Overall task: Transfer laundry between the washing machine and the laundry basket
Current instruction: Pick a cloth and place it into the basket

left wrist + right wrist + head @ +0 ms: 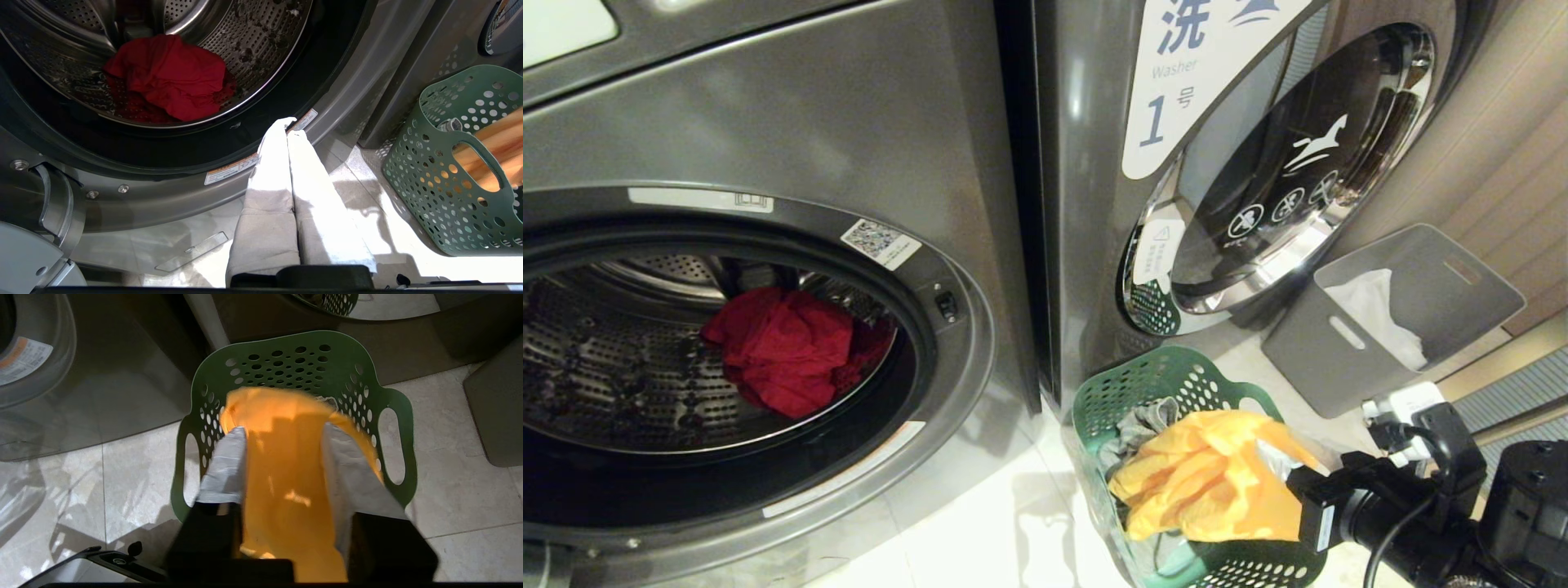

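The washing machine (980,327) stands open at left, a red garment (784,347) lying in its drum (261,45). The green laundry basket (1143,384) sits on the floor to its right and holds a grey garment (1143,425). An orange garment (1209,482) hangs over the basket. My right gripper (284,430) is above the basket (286,339), its cloth-covered fingers spread wide with the orange garment (286,465) draped between them. My left gripper (291,126) is shut and empty, low in front of the drum's lower rim, with the red garment (171,77) beyond it.
A second washer with a closed round door (1298,163) stands behind the basket. A grey bin (1388,327) holding something white sits at the right by the wall. The open machine's door hinge (53,204) is at the left. Pale floor tiles (980,531) lie between machine and basket.
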Tool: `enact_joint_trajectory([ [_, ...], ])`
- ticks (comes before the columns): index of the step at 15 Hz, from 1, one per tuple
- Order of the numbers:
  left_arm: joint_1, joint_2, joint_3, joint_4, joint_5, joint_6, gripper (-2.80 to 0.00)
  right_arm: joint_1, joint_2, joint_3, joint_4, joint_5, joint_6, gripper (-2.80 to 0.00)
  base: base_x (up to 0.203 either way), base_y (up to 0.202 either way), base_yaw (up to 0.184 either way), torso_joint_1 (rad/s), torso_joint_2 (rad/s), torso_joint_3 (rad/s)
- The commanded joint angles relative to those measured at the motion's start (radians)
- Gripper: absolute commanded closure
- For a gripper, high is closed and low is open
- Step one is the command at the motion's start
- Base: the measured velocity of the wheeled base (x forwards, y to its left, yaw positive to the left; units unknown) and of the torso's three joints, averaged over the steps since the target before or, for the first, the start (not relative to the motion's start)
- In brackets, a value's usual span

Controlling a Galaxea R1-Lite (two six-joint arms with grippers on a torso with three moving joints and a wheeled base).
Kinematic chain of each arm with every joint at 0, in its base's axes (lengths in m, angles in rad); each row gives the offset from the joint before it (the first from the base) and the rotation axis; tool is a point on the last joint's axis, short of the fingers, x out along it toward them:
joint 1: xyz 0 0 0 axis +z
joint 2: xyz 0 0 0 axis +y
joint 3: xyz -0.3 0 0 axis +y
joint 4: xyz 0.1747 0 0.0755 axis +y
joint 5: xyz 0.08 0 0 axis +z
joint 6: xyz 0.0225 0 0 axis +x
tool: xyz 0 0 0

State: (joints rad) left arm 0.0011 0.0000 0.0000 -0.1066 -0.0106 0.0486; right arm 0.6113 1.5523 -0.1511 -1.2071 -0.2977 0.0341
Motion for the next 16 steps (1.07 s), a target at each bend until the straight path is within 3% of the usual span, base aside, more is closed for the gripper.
enact_joint_trajectory([
  [1, 0.0, 0.002, 0.04, -0.001, 0.0, 0.0, 0.0, -0.001, 0.009, 0.005, -0.005, -0.001, -0.002, -2.8, 0.0, 0.0, 0.0, 0.0, 0.0, 0.0],
  [5, 0.0, 0.002, 0.04, -0.001, 0.0, 0.0, 0.0, -0.001, -0.024, 0.013, -0.005, -0.001, -0.008, -2.8, 0.0, 0.0, 0.0, 0.0, 0.0, 0.0],
  [8, 0.0, 0.002, 0.04, -0.001, 0.0, 0.0, 0.0, 0.002, -0.145, 0.026, -0.004, 0.01, -0.09, -2.8, 0.0, 0.0, 0.0, 0.0, 0.0, 0.0],
  [13, 0.0, 0.002, 0.04, -0.001, 0.0, 0.0, 0.0, 0.037, -0.428, 0.088, 0.069, 0.172, -0.245, -2.8, 0.0, 0.0, 0.0, 0.0, 0.0, 0.0],
  [16, 0.0, 0.002, 0.04, -0.001, 0.0, 0.0, 0.0, 0.096, -0.472, 0.1, 0.101, 0.196, -0.271, -2.8, 0.0, 0.0, 0.0, 0.0, 0.0, 0.0],
])
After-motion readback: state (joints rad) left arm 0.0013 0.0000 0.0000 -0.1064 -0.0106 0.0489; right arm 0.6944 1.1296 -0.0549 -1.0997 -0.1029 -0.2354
